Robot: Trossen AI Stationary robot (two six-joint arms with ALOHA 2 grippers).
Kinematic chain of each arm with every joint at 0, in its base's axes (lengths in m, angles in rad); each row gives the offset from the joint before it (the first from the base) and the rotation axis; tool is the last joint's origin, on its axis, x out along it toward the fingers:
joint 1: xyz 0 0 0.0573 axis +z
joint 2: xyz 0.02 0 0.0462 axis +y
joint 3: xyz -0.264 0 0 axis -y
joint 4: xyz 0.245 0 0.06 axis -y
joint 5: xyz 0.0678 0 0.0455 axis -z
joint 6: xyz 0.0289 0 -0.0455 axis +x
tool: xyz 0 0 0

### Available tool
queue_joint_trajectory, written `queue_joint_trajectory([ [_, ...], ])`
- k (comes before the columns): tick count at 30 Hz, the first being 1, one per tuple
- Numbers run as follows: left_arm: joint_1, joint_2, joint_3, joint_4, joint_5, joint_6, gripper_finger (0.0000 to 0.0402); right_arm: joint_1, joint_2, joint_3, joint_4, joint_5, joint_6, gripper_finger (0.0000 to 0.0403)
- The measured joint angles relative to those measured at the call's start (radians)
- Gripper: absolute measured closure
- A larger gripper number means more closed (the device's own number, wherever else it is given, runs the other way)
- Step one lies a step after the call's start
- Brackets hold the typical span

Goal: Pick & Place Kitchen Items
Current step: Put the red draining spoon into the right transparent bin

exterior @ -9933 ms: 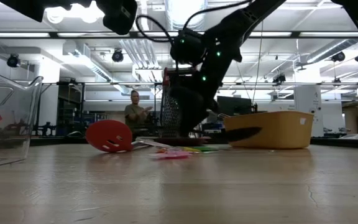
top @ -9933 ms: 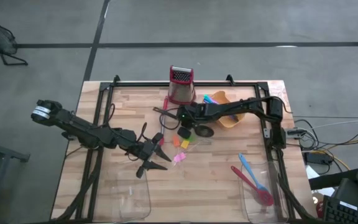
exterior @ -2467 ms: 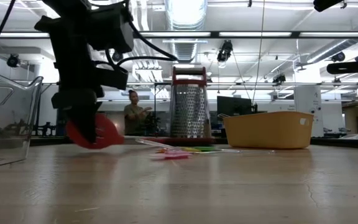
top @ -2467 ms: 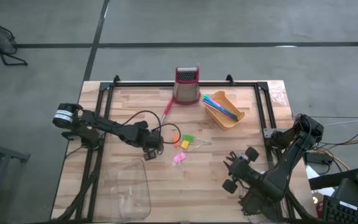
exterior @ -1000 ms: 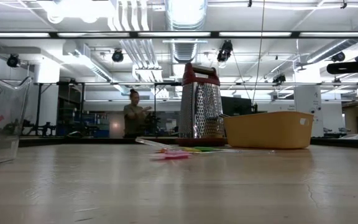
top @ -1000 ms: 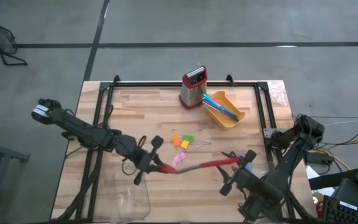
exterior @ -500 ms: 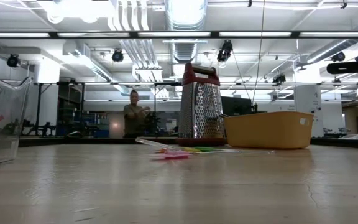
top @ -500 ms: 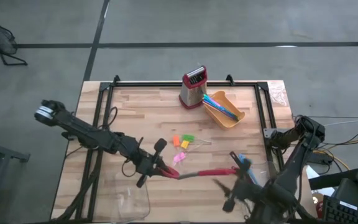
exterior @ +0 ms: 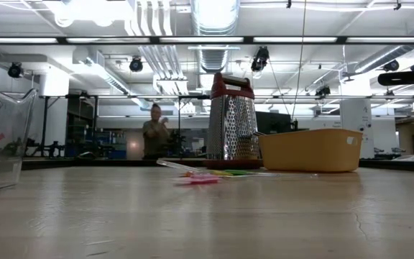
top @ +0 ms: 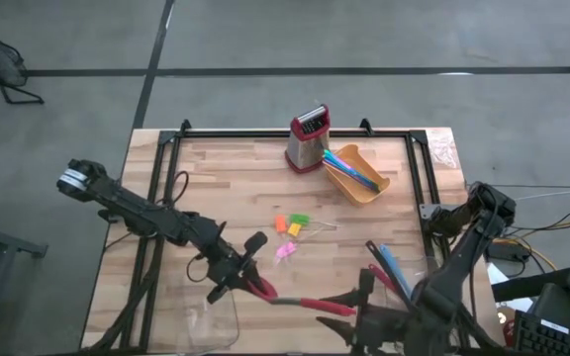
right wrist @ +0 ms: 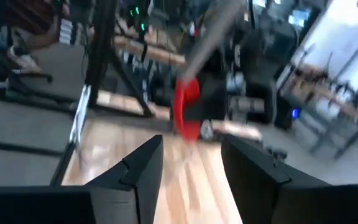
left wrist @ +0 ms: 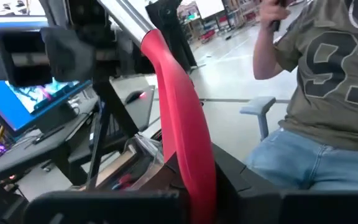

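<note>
The red spatula [top: 295,300] hangs above the table's near middle. Its red blade end is in my left gripper [top: 248,280], which is shut on it. In the left wrist view the red blade [left wrist: 179,106] runs away from the fingers. Its handle end [top: 330,308] points at my right gripper [top: 338,307], whose fingers stand open by it. In the right wrist view [right wrist: 191,162] nothing lies between those fingers, and the blade [right wrist: 185,115] shows farther off. Small coloured pieces [top: 290,227] lie mid-table. Neither gripper shows in the low view. My left gripper pinches the spatula's red blade end [left wrist: 194,180] between its two fingers. The fingers come level from the table's left, in line with the spatula. The spatula is lifted clear of the table and sticks out toward the right arm.
A metal grater [top: 307,138] and an orange bowl [top: 362,176] of blue sticks stand at the far middle. Clear trays sit near left [top: 211,311] and near right [top: 409,282], the right one holding blue and red spoons [top: 384,262]. A person [left wrist: 316,93] sits beyond the table.
My left gripper has swung toward the near edge with the spatula, whose handle end has dropped from pointing right to pointing near-right. My right gripper has gone toward the near edge, and has turned to face the left arm.
</note>
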Motion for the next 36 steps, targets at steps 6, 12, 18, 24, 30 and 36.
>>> queue_joint_trajectory([
  [6,-0.006,0.045,0.0,0.014,-0.003,0.012,0.0376,-0.059,-0.002,-0.021,0.151,-0.155,-0.164,0.0226],
  [12,-0.011,0.072,0.0,0.036,0.009,0.015,0.0376,-0.109,-0.002,-0.025,0.184,-0.261,-0.17,0.0195],
  [18,-0.011,0.087,0.0,0.047,0.007,0.015,0.0376,-0.139,-0.002,-0.025,0.236,-0.372,-0.196,0.0163],
  [24,-0.012,0.087,0.0,0.056,-0.012,0.015,0.0376,-0.145,-0.002,-0.025,0.263,-0.408,-0.228,0.0155],
  [30,-0.012,0.09,0.0,0.062,-0.057,0.017,0.0376,-0.148,-0.002,-0.025,0.297,-0.444,-0.248,0.0194],
  [36,-0.013,0.09,0.0,0.059,-0.058,0.017,0.0376,-0.156,-0.003,-0.025,0.301,-0.443,-0.252,0.0263],
])
